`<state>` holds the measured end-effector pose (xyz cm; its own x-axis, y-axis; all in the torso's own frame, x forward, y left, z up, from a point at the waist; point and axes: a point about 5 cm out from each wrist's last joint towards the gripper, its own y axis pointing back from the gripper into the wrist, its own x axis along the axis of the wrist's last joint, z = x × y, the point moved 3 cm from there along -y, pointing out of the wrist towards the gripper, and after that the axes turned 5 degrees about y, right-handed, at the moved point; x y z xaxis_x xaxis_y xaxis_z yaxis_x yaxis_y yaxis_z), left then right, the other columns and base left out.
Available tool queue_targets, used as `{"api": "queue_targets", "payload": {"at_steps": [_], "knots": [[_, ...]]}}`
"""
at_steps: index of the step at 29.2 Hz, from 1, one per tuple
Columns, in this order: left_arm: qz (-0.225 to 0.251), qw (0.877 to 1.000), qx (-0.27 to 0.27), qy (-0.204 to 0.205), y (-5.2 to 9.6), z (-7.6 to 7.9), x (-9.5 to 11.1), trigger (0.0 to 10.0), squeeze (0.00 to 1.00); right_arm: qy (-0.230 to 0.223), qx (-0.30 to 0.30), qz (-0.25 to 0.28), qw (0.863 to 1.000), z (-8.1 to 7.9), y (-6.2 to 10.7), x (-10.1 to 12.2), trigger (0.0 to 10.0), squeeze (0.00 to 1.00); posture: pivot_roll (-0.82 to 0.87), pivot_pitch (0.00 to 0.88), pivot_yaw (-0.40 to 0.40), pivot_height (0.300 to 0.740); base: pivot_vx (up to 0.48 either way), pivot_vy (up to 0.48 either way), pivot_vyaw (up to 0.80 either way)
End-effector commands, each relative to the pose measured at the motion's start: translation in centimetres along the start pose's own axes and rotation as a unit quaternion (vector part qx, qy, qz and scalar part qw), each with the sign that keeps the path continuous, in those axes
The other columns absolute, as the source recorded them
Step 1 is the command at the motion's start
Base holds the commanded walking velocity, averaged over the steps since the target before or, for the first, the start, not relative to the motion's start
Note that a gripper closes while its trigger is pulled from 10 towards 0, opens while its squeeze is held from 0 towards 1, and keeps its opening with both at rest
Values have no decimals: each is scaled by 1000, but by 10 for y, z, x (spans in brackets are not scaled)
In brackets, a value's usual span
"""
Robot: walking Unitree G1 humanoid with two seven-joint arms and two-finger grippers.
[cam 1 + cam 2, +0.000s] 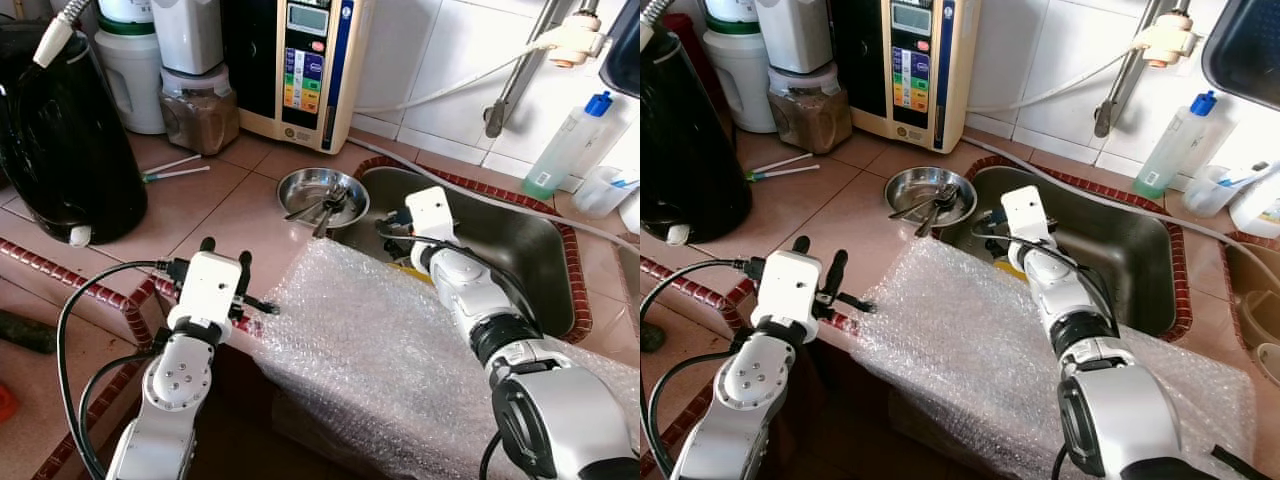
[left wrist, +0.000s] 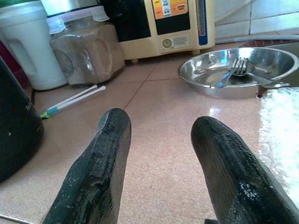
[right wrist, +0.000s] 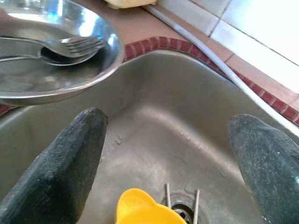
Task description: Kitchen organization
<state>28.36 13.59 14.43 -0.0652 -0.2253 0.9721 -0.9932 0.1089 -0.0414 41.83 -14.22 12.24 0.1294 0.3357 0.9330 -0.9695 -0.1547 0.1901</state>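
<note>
right wrist view shows the right gripper [image 3: 170,154] spread wide over the sink [image 3: 154,116], above a yellow thing [image 3: 140,207]. left gripper [image 2: 161,163] gapes near the steel bowl [image 2: 219,70] holding forks [image 2: 236,70].

forks [image 1: 325,205] in bowl [image 1: 300,184], left of sink [image 1: 520,250]

The left arm reaches forward from the near left, its wrist level, and the left gripper [image 1: 226,252] points far with its two black fingers [image 2: 98,163] spread apart. The right arm stretches farther out on the right, bent downward at the wrist, with the right gripper [image 3: 168,158] wide open.
</note>
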Motion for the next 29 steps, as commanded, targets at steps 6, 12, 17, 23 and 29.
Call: {"api": "queue_targets", "payload": {"at_steps": [6,12,17,23,29], "knots": [[-13,1000,-17,-1,5,4,-3,10000,0,-10,0,2,1000,-2,-3,7,10000,0,292,0,-90,740,0,0,0],[-16,1000,-21,0,7,6,-3,10000,0,-13,7,2,1000,-11,-6,13,10000,0,306,0,-98,740,0,0,0],[-17,1000,-21,0,8,6,-3,10000,0,-13,6,2,1000,-11,-6,13,10000,0,306,0,-98,740,0,0,0],[-17,1000,-21,0,8,6,-3,10000,0,-13,6,2,1000,-11,-6,13,10000,0,306,0,-98,740,0,0,0],[-18,1000,-22,0,8,6,-3,10000,0,-13,6,2,1000,-11,-6,13,10000,0,306,0,-98,740,0,0,0]]}}
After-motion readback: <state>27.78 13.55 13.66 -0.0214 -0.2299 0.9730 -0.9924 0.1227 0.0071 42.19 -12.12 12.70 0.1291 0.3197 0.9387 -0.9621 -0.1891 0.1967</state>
